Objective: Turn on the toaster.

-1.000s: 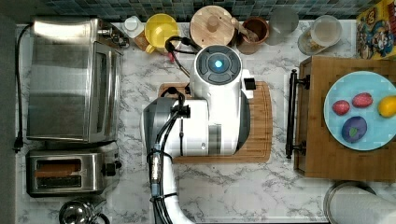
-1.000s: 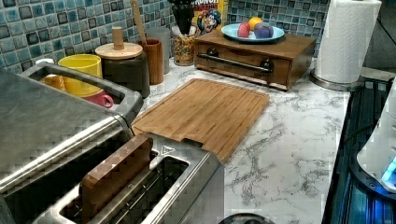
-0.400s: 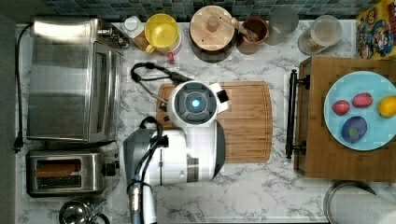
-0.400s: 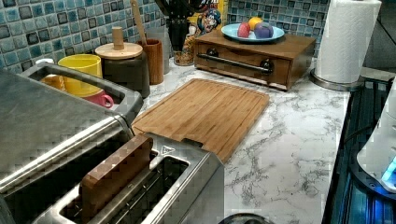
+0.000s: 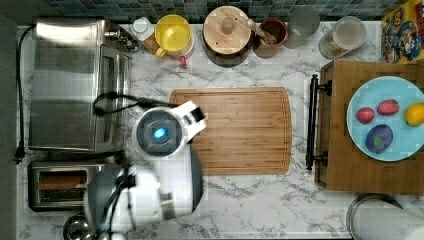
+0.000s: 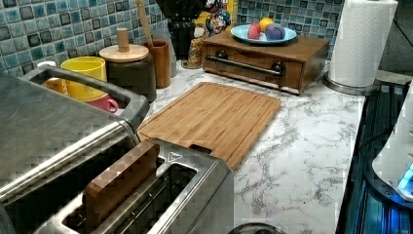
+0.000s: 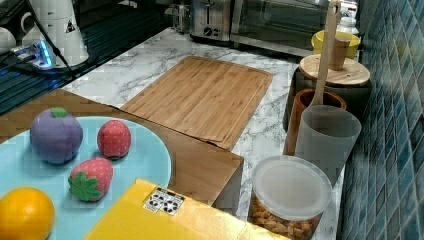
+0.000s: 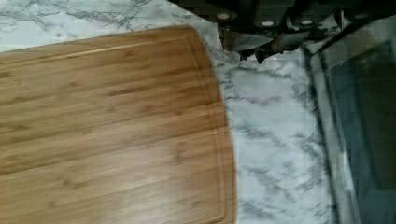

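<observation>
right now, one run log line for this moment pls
phase: approach | arm: above cutting board's toaster-side edge | toaster: brown slice in slot, untouched | gripper: fingers unclear

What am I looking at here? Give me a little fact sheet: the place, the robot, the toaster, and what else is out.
place: marble kitchen counter with blue tiled wall
robot: white arm over the counter between the cutting board and the toaster
toaster: small steel one, a brown slice in one slot
beside toaster: larger toaster oven
centre: bare wooden cutting board
on wooden box: blue plate of toy fruit
also: yellow mug, paper towel roll
</observation>
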Action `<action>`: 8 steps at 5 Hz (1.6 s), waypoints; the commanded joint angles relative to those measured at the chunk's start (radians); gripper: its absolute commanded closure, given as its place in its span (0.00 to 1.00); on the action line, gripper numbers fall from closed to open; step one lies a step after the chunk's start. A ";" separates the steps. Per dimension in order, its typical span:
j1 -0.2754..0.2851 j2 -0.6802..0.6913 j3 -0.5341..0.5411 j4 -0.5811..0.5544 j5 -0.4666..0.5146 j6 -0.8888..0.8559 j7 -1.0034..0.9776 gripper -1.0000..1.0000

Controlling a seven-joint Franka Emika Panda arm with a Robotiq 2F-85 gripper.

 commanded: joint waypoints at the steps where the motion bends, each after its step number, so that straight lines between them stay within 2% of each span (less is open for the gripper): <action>1: 0.087 -0.055 0.096 -0.081 0.043 -0.016 -0.120 1.00; 2: 0.083 -0.060 0.123 -0.115 0.048 -0.028 -0.117 1.00; 4: 0.164 -0.164 0.146 -0.216 0.145 0.042 -0.167 1.00; 5: 0.160 -0.189 0.216 -0.223 0.215 0.060 -0.210 1.00; 6: 0.206 -0.163 0.214 -0.220 0.226 0.105 -0.177 1.00; 8: 0.143 -0.076 0.240 -0.177 0.140 0.209 0.002 1.00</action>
